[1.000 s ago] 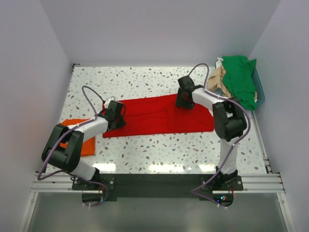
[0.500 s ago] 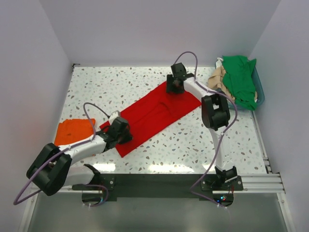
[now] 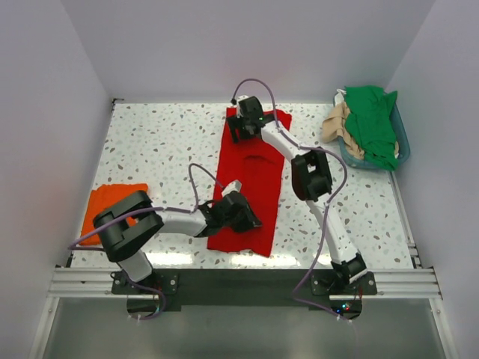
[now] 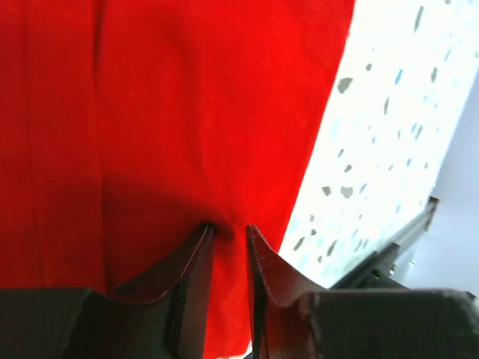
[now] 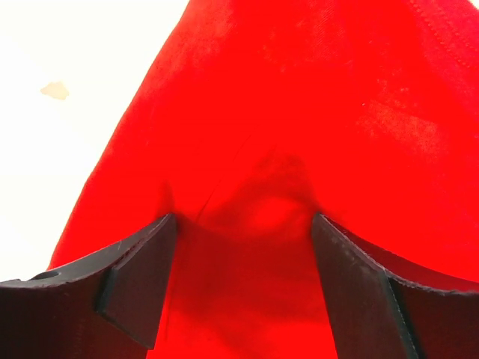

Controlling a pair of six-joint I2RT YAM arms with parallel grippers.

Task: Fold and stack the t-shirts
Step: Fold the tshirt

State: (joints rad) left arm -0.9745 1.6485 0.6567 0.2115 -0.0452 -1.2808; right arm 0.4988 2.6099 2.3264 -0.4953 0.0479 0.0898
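A red t-shirt [image 3: 251, 176] is lying as a long strip on the speckled table [image 3: 165, 134]. The left gripper [image 4: 228, 230] is sitting on the shirt's near end, jaws nearly closed & pinching a small fold of red cloth. The right gripper [image 5: 243, 221] is pressing down on the shirt's far end w/ jaws spread wide, cloth bunching btwn them, nothing clamped. An orange t-shirt [image 3: 105, 206] is resting well left of the red shirt. A teal basket [image 3: 405, 146], right of the shirt's far end, is holding a green t-shirt [image 3: 370, 120] & a tan t-shirt [image 3: 338, 123].
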